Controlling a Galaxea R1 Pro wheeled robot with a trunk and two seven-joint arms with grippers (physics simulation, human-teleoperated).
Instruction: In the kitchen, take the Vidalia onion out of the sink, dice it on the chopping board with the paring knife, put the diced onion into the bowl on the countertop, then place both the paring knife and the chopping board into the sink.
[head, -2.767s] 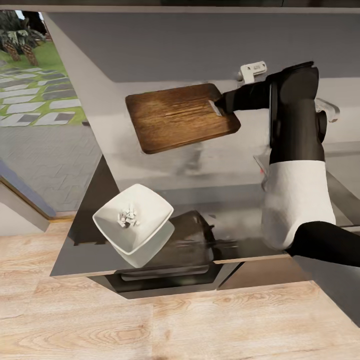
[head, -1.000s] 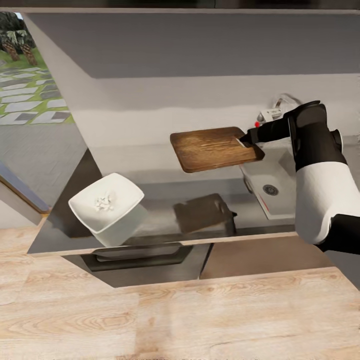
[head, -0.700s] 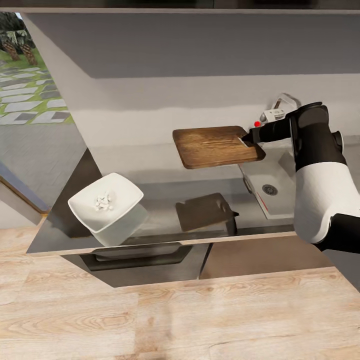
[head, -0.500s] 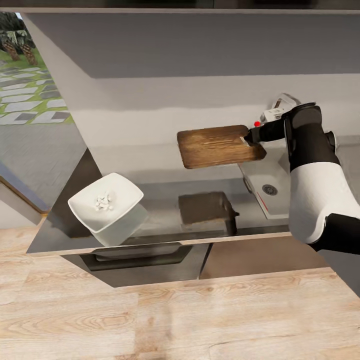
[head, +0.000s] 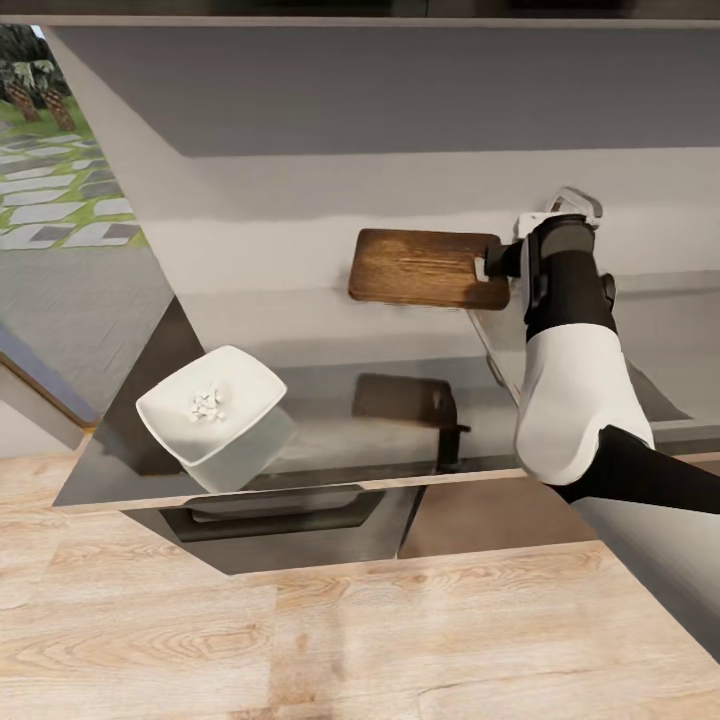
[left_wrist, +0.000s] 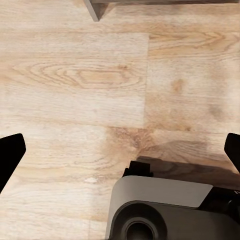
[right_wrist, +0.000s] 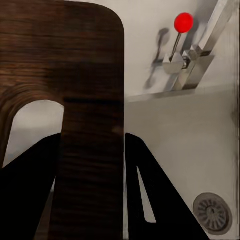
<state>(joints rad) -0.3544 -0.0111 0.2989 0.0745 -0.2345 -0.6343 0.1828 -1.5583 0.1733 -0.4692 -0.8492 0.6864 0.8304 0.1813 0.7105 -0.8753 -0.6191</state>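
My right gripper (head: 491, 266) is shut on the handle end of the brown wooden chopping board (head: 425, 268), holding it level in the air above the grey countertop (head: 330, 340), just left of the sink (right_wrist: 185, 145). In the right wrist view the board (right_wrist: 90, 85) runs between the two black fingers (right_wrist: 160, 200), with the sink's drain (right_wrist: 213, 213) and the red-dotted faucet (right_wrist: 192, 55) beyond. The white bowl (head: 175, 425) with diced onion (head: 208, 404) stands at the counter's front left. My left gripper (left_wrist: 120, 150) is open over the wooden floor. The paring knife is out of view.
My right arm (head: 570, 400) covers most of the sink in the head view; the faucet top (head: 570, 203) peeks behind it. Dark cabinets with a black handle (head: 270, 505) sit below the counter. The robot's base (left_wrist: 160, 210) shows under the left wrist.
The right arm has swung left and toward the wall, lifting the board's outer end so it lies flatter and farther back. The arm now hides the sink basin. The bowl has not moved.
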